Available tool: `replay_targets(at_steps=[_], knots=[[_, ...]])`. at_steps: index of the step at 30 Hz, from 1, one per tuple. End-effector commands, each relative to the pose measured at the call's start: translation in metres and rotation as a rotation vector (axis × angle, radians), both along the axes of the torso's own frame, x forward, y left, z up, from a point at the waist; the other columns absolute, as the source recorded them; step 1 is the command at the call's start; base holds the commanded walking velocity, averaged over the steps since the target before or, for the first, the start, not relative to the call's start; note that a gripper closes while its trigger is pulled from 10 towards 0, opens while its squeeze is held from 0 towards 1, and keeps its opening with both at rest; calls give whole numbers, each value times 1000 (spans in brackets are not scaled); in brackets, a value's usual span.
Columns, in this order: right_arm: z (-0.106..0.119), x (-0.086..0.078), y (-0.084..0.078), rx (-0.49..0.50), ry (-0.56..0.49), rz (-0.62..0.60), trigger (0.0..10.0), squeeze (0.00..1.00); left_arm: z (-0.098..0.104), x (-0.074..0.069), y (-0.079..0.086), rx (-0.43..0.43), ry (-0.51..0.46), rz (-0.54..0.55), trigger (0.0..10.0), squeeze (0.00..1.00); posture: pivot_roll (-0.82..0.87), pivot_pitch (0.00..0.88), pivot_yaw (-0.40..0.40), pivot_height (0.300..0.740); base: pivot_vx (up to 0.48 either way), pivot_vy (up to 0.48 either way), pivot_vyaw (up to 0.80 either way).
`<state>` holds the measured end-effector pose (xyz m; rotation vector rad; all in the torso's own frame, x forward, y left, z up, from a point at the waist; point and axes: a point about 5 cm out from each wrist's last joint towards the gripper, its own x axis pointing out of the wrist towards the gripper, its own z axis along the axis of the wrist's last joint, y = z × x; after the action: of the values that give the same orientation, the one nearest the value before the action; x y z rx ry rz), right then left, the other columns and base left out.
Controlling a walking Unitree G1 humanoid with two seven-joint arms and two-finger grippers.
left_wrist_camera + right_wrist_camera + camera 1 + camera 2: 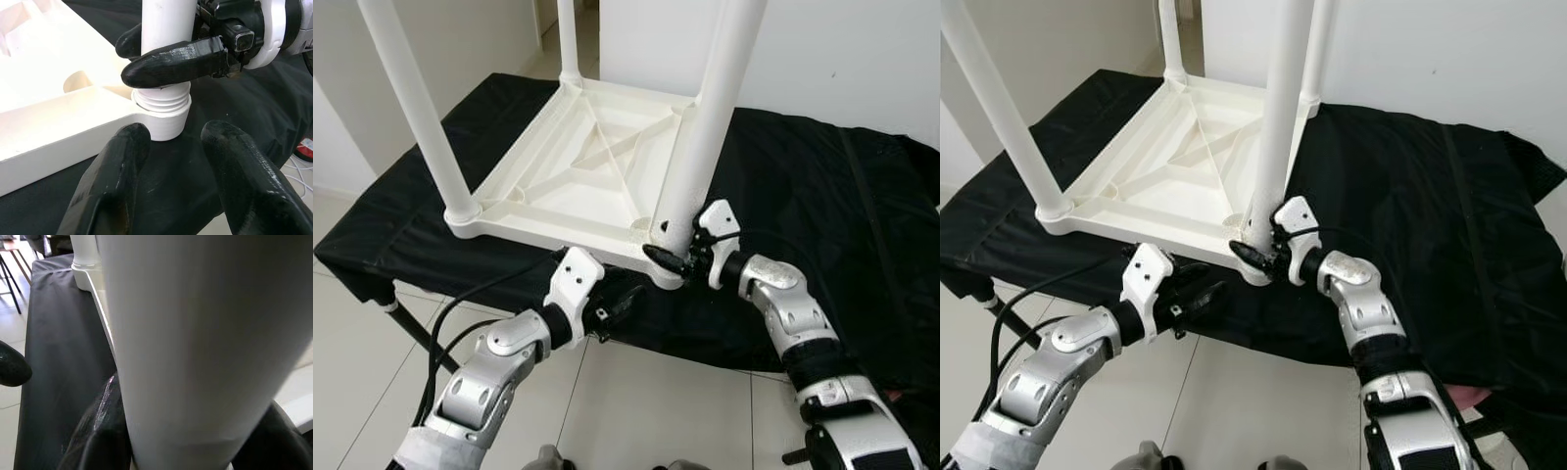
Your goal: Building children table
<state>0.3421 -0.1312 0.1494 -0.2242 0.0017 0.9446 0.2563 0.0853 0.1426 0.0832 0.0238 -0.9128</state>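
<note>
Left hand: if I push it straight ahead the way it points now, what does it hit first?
Most likely the corner socket of the upturned table, where the leg screws in. The open left hand points right at it. The right hand grips that leg just above. Depth is hard to judge.

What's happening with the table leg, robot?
Right gripper shut on leg near socket. Left gripper open, just below corner. Threads showing. Nothing in the way.
</note>
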Motion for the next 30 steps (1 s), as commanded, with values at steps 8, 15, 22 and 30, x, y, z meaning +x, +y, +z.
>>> replay_targets(at_steps=[8,15,22,30], knots=[[-10,-4,2,15,9,-4,0,0,2,-2,0,-4,2,-2,10000,0,-44,38,8,740,0,0,0],[-5,-2,2,53,-44,-184,10000,0,1,-5,-2,-12,10,-11,10000,0,-49,40,4,740,0,0,0],[0,-8,8,110,-65,-371,10000,0,0,-6,-2,-13,15,-18,10000,0,-52,40,1,740,0,0,0],[-4,-23,23,132,-98,-726,10000,0,3,-3,-1,-20,10,-13,10000,0,-58,50,4,740,0,0,0]])
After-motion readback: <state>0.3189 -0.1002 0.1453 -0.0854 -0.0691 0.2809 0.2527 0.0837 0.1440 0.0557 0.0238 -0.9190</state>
